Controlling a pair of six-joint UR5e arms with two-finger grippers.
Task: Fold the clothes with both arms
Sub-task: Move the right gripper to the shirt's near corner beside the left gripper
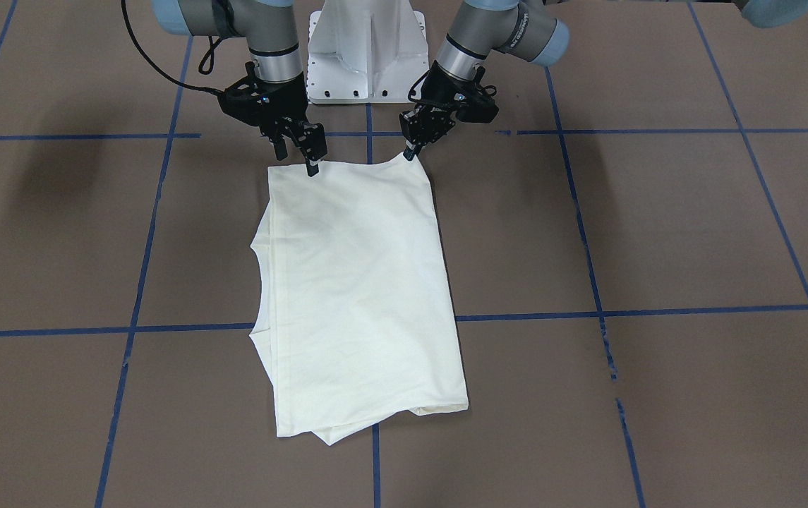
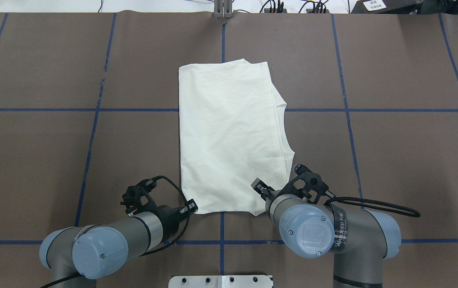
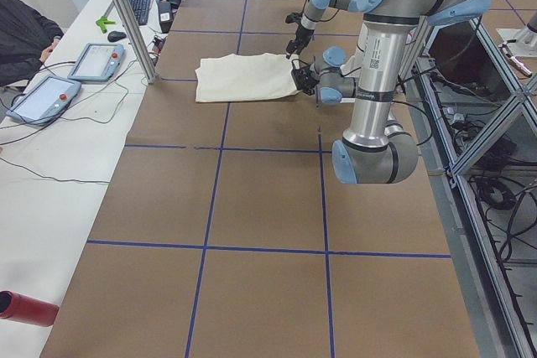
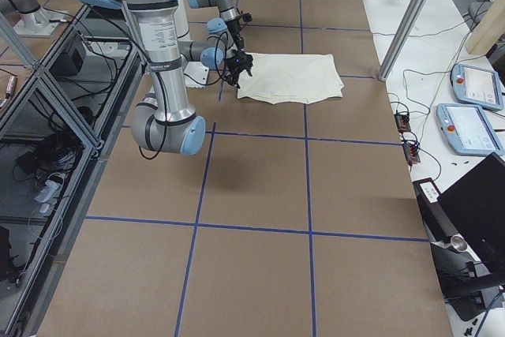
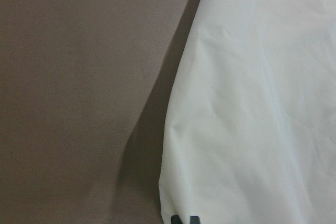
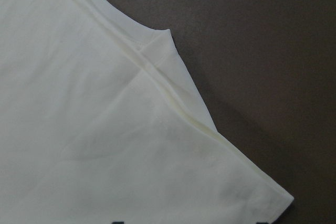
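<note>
The cream-white shirt point(image 1: 358, 282) lies folded into a long rectangle, plain side up; its print is hidden. A sleeve or neck seam sticks out along one long side point(image 2: 283, 120). My left gripper point(image 1: 411, 152) is shut on the shirt's near corner, which rises to a small peak at its fingertips; the overhead view shows this gripper point(image 2: 191, 207) at the same corner. My right gripper point(image 1: 298, 164) stands open over the other end of the near edge, its fingertips still above the cloth. In the right wrist view the shirt point(image 6: 105, 129) covers only part of the frame, with widely spaced fingertips at the bottom edge.
The white base block point(image 1: 367, 53) stands right behind the grippers. Blue tape lines point(image 1: 587, 314) grid the brown table. Beyond the far edge stand an aluminium post point(image 3: 126, 14) and a bench with handheld pendants point(image 3: 96, 60). A red cylinder point(image 3: 25, 308) lies at one side.
</note>
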